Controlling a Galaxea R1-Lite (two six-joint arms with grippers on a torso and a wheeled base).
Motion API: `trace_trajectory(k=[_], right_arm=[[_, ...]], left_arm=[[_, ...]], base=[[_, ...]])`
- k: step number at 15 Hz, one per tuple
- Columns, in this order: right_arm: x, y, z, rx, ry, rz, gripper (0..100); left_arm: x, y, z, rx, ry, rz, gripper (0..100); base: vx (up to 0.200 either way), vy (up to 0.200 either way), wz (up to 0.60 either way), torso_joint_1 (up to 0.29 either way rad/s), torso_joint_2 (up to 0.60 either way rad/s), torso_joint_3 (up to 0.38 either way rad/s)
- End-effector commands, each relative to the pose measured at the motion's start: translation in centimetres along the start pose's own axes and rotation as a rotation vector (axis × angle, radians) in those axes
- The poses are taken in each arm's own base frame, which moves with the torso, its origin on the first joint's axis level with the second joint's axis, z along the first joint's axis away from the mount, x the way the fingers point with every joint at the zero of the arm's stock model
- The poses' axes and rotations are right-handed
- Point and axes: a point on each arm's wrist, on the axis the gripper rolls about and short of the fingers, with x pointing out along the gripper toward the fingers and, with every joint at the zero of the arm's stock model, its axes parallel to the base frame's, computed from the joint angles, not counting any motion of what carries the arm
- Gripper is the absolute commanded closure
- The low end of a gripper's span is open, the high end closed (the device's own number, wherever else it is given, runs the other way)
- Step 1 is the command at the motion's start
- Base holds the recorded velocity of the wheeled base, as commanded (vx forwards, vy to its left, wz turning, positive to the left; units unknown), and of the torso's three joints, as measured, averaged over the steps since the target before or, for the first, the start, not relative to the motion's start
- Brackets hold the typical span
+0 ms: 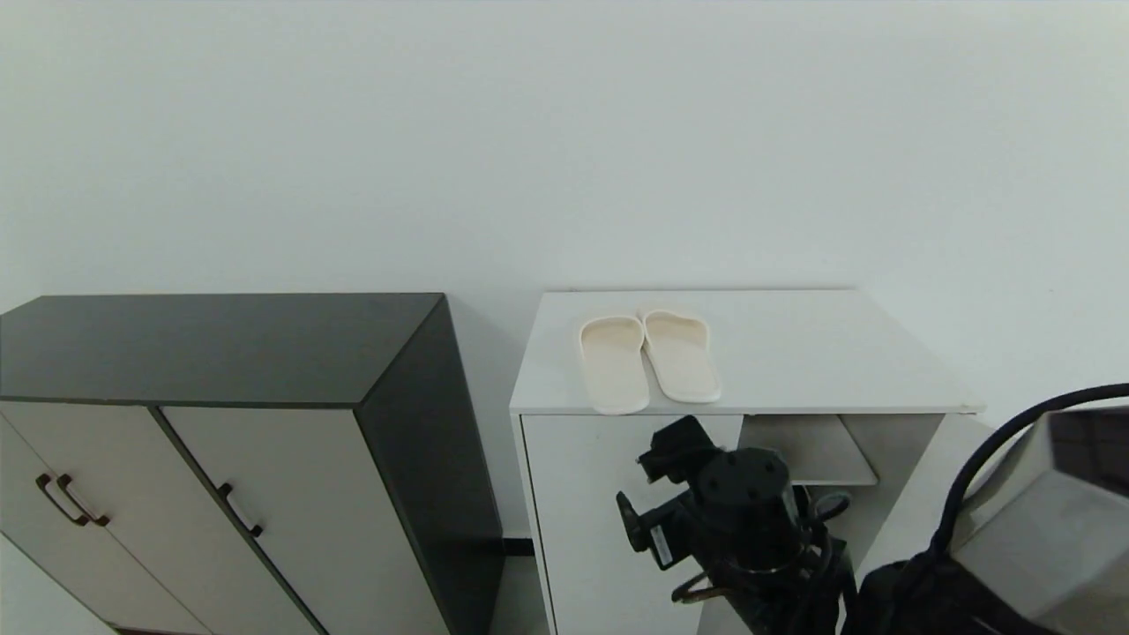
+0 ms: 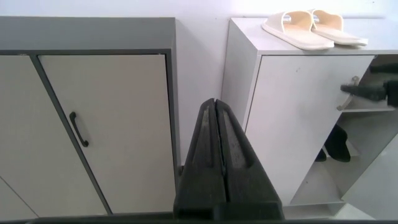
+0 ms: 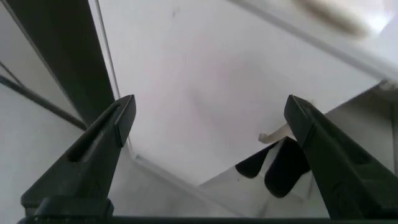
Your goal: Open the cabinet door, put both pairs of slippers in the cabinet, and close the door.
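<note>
A cream pair of slippers [image 1: 648, 360] lies on top of the white cabinet [image 1: 794, 353], and shows again as the cream pair [image 2: 314, 28] in the left wrist view. The cabinet's right door [image 1: 917, 494] stands open; its left door [image 1: 582, 511] is closed. A black pair of slippers [image 2: 339, 144] rests on the lower shelf inside, the same black pair [image 3: 277, 168] lying past the door handle [image 3: 277, 134]. My right gripper [image 3: 208, 112] is open and empty in front of the closed door, near its handle edge [image 1: 675, 450]. My left gripper [image 2: 216, 106] is shut and empty, well back from both cabinets.
A dark-topped cabinet [image 1: 220, 353] with pale doors and dark handles [image 1: 238, 510] stands left of the white one, a narrow gap between them. A shelf [image 1: 807, 450] divides the open side. The wall runs right behind both.
</note>
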Motion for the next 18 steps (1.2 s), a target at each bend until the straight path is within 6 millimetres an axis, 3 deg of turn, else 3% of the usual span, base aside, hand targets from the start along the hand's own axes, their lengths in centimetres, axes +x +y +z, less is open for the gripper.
trace_trajectory(k=[1, 3, 5, 12, 18], right_arm=[[-2.1, -1.4, 7.5, 0.126, -0.119, -0.004, 0], [-3.1, -1.6, 10.8, 0.209, -0.071, 0.005, 0], [-3.2, -1.5, 12.2, 0.281, -0.053, -0.074, 0], [-0.5, -0.7, 8.1, 0.257, -0.082, -0.126, 0], [1.3, -1.1, 6.8, 0.240, -0.053, -0.155, 0]], left_arm=[[0.0, 0.0, 0.0, 0.000, 0.001, 0.000, 100], [0.0, 0.0, 0.0, -0.002, -0.001, 0.000, 100], [0.0, 0.0, 0.0, -0.003, -0.002, 0.002, 100], [0.0, 0.0, 0.0, -0.005, -0.002, 0.002, 100], [0.0, 0.0, 0.0, -0.005, -0.001, 0.002, 100]], base=[[0.000, 0.000, 0.00, 0.000, 0.00, 0.000], [0.000, 0.000, 0.00, 0.000, 0.00, 0.000], [0.000, 0.000, 0.00, 0.000, 0.00, 0.000], [0.000, 0.000, 0.00, 0.000, 0.00, 0.000], [0.200, 0.000, 0.00, 0.002, 0.00, 0.005]])
